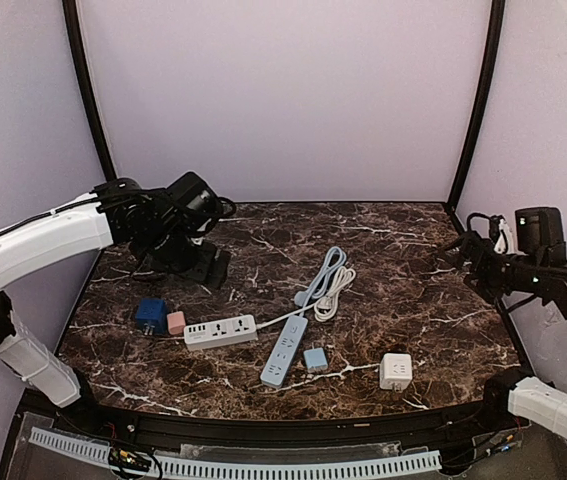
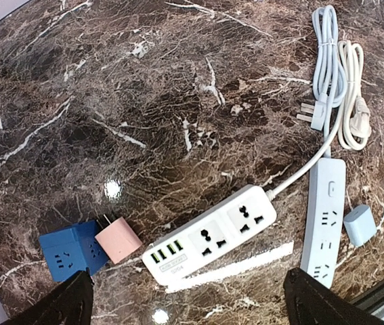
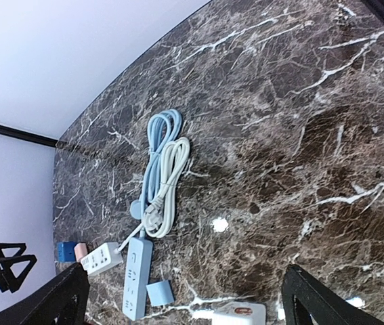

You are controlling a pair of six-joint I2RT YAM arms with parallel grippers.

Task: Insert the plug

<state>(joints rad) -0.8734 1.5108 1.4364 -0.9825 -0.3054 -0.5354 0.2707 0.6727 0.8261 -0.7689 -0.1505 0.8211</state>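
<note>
A white power strip (image 1: 220, 331) lies at the front left of the marble table; in the left wrist view (image 2: 208, 234) its sockets face up. A pink plug (image 1: 176, 322) lies at its left end, prongs up-left (image 2: 118, 240), touching a blue cube socket (image 2: 70, 252). A small light-blue plug (image 1: 315, 359) lies beside a blue power strip (image 1: 284, 351). My left gripper (image 1: 195, 262) is open and empty, high above the table behind the white strip. My right gripper (image 1: 460, 250) is open and empty at the far right, raised well off the table.
A white cube socket (image 1: 395, 371) stands at the front right. The strips' coiled blue and white cables (image 1: 328, 280) lie mid-table, with their plugs (image 2: 320, 115) at the near end. Purple walls and black posts enclose the table.
</note>
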